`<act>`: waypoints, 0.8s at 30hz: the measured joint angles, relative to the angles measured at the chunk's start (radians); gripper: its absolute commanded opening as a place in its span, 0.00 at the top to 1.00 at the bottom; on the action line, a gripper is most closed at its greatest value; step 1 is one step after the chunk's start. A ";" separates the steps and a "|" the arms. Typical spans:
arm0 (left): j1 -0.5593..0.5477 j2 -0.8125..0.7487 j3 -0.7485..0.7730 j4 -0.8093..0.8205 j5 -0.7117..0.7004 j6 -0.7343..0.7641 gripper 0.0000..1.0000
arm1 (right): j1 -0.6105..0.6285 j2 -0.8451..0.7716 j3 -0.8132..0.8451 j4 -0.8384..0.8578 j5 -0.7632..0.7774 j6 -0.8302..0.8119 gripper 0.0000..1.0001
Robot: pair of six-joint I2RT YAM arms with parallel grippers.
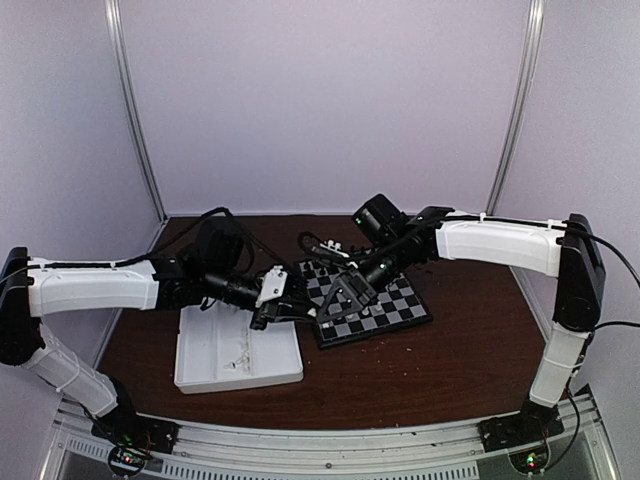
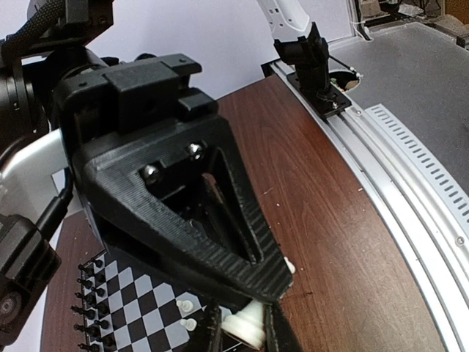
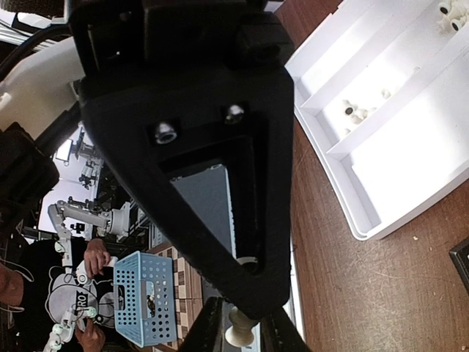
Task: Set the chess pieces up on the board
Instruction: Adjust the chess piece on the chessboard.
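Observation:
A white chess piece (image 2: 254, 323) sits between my left gripper's (image 2: 245, 331) fingers, wide base toward the camera. Its narrow end runs into the tip of my right gripper (image 2: 281, 287), which fills that view. In the right wrist view the same piece (image 3: 240, 334) sits between the right gripper's (image 3: 245, 336) fingers, under the left gripper's tip (image 3: 253, 302). Seen from above, the left gripper (image 1: 285, 312) and right gripper (image 1: 325, 306) meet tip to tip over the board's (image 1: 395, 305) left edge. Two white pawns (image 2: 187, 314) stand on the board (image 2: 124, 293).
The white compartmented tray (image 1: 200, 350) lies left of the board with several small pieces (image 1: 240, 355) in it. Black chessmen (image 1: 322, 247) line the board's far edge. One tiny white piece (image 2: 291, 268) lies on the brown table. A metal rail (image 2: 410, 183) runs along the table's near edge.

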 measured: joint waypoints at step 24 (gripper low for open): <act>0.005 -0.044 -0.204 0.441 -0.262 -0.399 0.93 | -0.043 -0.182 -0.387 0.800 0.211 0.547 0.57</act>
